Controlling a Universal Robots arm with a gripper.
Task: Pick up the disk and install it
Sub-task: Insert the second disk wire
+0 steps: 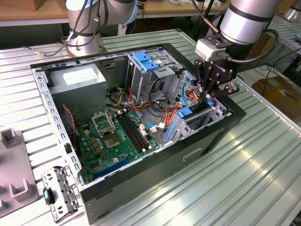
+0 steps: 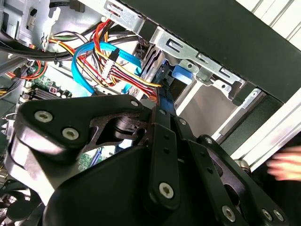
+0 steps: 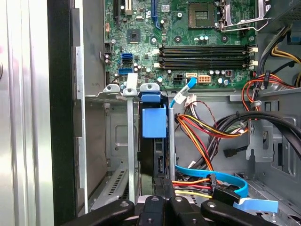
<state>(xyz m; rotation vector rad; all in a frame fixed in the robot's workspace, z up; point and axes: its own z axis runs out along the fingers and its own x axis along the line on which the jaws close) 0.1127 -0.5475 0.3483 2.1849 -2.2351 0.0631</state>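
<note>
Disk [image 1: 196,113] standing on edge in the drive cage, gripper [image 1: 210,94] directly above.

Blue carrier mostly sunk into the bay [image 3: 154,123], top end beneath clenched fingers; seems nearly seated, final push apparently left. Tight quarters: cage walls close on both sides, cable bundle [image 3: 207,132] just beside, case rim [image 1: 235,110] near.

your arm [image 1: 247,19] is a silver-grey cylinder trailing a black cable, with a pale grey block at the wrist; your gripper [image 1: 210,89] is matte black linkage studded with silver screws.
</note>
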